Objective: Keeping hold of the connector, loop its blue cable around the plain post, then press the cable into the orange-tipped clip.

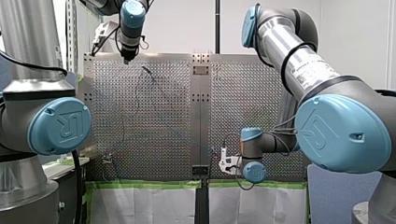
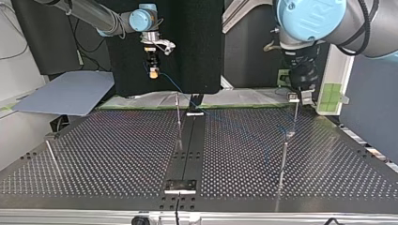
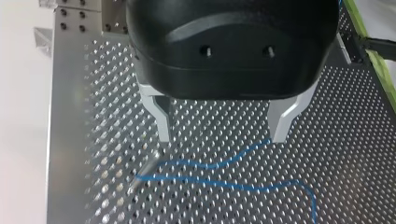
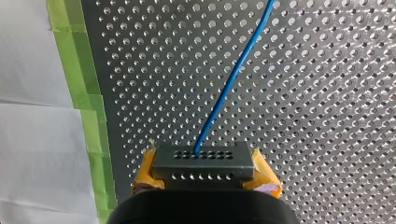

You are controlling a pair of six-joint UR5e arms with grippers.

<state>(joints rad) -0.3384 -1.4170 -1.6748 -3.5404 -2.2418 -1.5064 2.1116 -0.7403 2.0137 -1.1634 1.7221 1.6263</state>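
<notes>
My right pincer (image 4: 203, 158) clenches the connector (image 4: 203, 167), upper left of the top view. My left pincer (image 3: 222, 137) hangs released above slack blue cable (image 3: 233, 185). Loop wide, with gentle tension, so the grip holds.

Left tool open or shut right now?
Open. In the left wrist view, my left tool has its two metal fingers wide apart above the blue cable, gripping nothing.

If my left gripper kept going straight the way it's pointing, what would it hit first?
Probably the blue cable over the perforated table, right ahead between my left gripper's open fingers. A thin post stands close beside one finger; depth there is unclear.
</notes>
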